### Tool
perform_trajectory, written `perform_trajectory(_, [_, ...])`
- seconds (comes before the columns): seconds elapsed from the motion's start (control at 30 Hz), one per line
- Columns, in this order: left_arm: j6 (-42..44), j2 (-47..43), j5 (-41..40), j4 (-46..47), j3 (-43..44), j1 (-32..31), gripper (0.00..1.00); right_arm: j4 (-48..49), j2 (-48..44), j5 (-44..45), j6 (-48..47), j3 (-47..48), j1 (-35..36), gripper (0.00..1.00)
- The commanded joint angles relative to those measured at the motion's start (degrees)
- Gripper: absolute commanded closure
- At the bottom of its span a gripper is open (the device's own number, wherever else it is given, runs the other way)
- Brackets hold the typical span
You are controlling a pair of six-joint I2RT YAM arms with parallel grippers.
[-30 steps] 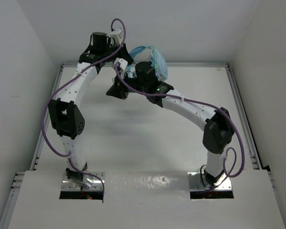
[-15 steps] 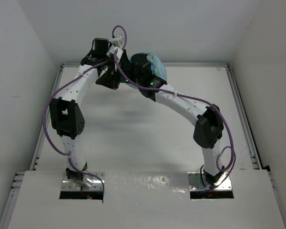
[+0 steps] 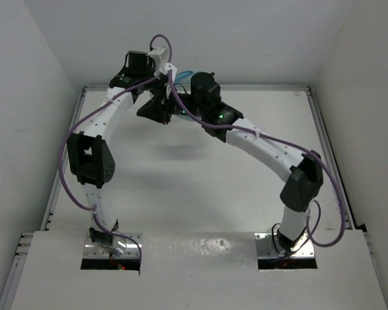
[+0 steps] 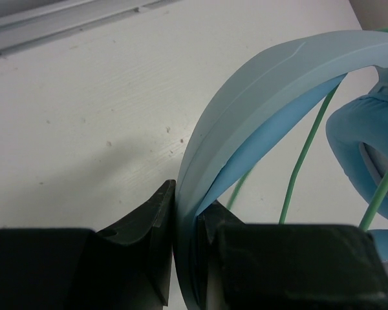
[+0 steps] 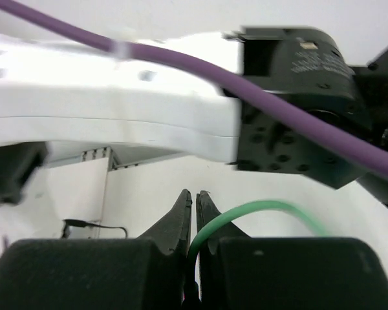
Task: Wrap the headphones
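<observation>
Headphones [image 4: 258, 84] hang in the air above the far part of the table [image 3: 181, 187], clamped by the headband [image 4: 213, 161] between the closed fingers of the left gripper [image 4: 184, 216]. One earcup [image 4: 368, 142] hangs off to the side. The right gripper [image 5: 194, 200] has its fingers pinched shut on the thin green cable [image 5: 265, 210], which arcs away from the tips in a loose bow. Judged step: winding cable around the band. To do it well, the left grip should act as a fixed anchor and not twist. The right should carry the cable around the band under light tension, laying turns side by side near the strands already crossing beneath it, and letting no slack loop drop free. Its path needs to clear the left arm [image 5: 116, 123] and that arm's purple cable [image 5: 278, 110], both close ahead of the fingers and easy to snag. From above, the headphones are almost hidden, with only a light blue sliver showing behind the crowded wrists, but that view alone shows how tightly the two arms converge. The left wrist view alone shows the clamp on the band and the green strands passing under it. The right wrist view alone shows the pinch on the cable.
</observation>
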Motion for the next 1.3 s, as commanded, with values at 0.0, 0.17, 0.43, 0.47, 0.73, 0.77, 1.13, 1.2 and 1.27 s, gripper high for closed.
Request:
perform_trajectory(0.0, [-1.1,-1.3,-3.1,4.9,5.4,-0.1,1.0,0.6,-8.2,-0.9,-4.2,-2.1,1.6,1.0])
perform_trajectory(0.17, [1.0,-1.3,-6.9,5.1,6.4,-0.2,1.0,0.3,-11.2,-1.4,-3.6,-5.6,2.2,1.0])
perform_trajectory(0.43, [8.9,-2.2,-9.2,2.9,4.5,-1.1,1.0,-1.3,-11.7,1.3,-5.3,-1.6,2.1,1.0])
perform_trajectory(0.47, [10.2,-2.2,-9.7,2.4,4.3,-1.4,1.0,-2.6,-11.4,2.1,-6.1,-0.5,1.9,1.0])
perform_trajectory(0.73, [22.5,-2.7,-13.7,-2.2,2.1,-2.4,1.0,-28.3,-9.5,17.2,-18.4,12.9,-8.7,1.0])
perform_trajectory(0.77, [23.2,-2.9,-13.4,-3.2,2.6,-2.4,1.0,-30.4,-9.7,19.8,-20.1,13.0,-10.8,1.0])
perform_trajectory(1.13, [29.3,-4.0,-4.1,-10.7,5.6,-2.5,1.0,-26.1,-13.1,28.9,-23.9,1.4,-26.1,1.0])
perform_trajectory(1.2, [29.1,-5.0,-2.1,-12.3,5.5,-2.4,1.0,-22.8,-13.0,25.7,-22.5,-1.5,-28.5,1.0])
perform_trajectory(1.27, [28.5,-6.3,-0.4,-13.6,5.4,-2.4,1.0,-18.3,-13.4,21.9,-19.6,-5.9,-30.6,1.0])
